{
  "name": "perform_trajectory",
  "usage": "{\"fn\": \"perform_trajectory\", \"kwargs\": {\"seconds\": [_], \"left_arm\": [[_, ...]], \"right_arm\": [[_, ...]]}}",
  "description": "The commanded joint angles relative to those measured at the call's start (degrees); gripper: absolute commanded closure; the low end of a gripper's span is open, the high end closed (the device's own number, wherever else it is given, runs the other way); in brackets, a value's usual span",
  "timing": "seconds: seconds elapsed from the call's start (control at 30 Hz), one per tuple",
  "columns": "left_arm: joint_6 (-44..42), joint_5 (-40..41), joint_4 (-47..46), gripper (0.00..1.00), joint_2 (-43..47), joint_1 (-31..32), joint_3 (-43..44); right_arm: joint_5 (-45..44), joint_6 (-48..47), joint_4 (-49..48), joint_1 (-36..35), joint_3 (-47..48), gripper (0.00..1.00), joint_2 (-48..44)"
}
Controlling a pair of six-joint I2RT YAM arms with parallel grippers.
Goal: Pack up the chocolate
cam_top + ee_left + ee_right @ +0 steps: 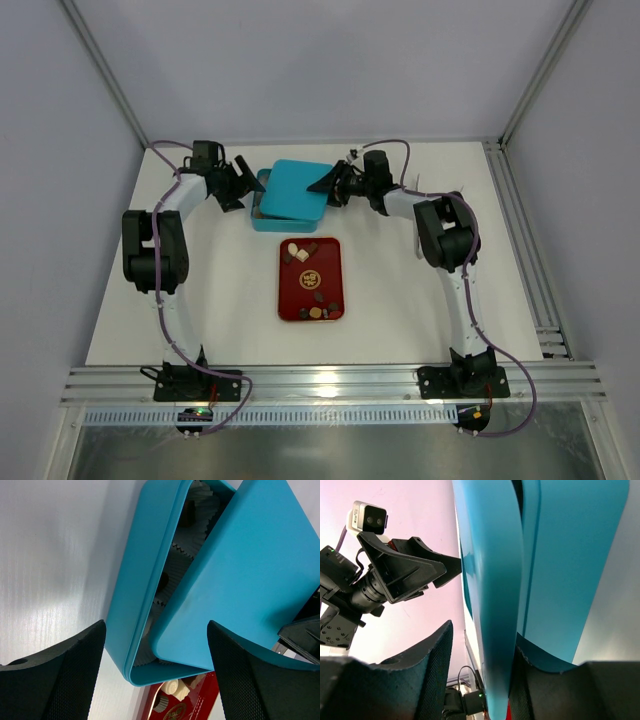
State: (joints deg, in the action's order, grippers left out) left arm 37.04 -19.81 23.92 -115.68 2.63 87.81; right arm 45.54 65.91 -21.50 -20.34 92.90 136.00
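Several small chocolates point(300, 252), dark, tan and cream, lie on a red tray point(331, 262); a few show in the left wrist view point(181, 688). Behind it is a teal box point(259, 207) with grey-white paper cups point(197, 527) inside, and dark pieces show in some of them. Its teal lid point(295, 188) lies askew over the box, shifted right point(250, 575). My left gripper point(240, 182) is open at the box's left end, its jaws wide around the near corner point(156, 625). My right gripper point(333, 184) is open with the lid's right edge point(495, 605) between its fingers.
The white table point(400, 310) ends at an aluminium rail point(300, 385) at the front and a frame rail point(520, 250) on the right. Grey walls enclose the back and sides. The left arm's wrist camera point(367, 517) shows across the box.
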Motion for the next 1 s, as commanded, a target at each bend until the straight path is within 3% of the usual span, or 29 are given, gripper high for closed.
{"fn": "perform_trajectory", "kwargs": {"seconds": [0.0,0.97], "left_arm": [[-0.65,-1.11,-1.16,0.2,-0.51,0.18,0.87],[-0.65,-1.54,-0.9,0.2,-2.09,0.88,3.16]], "right_arm": [[-0.45,-3.06,2.16,0.47,-0.88,0.53,-4.52],[-2.03,-8.42,8.66,1.88,-2.47,0.52,-7.07]]}}
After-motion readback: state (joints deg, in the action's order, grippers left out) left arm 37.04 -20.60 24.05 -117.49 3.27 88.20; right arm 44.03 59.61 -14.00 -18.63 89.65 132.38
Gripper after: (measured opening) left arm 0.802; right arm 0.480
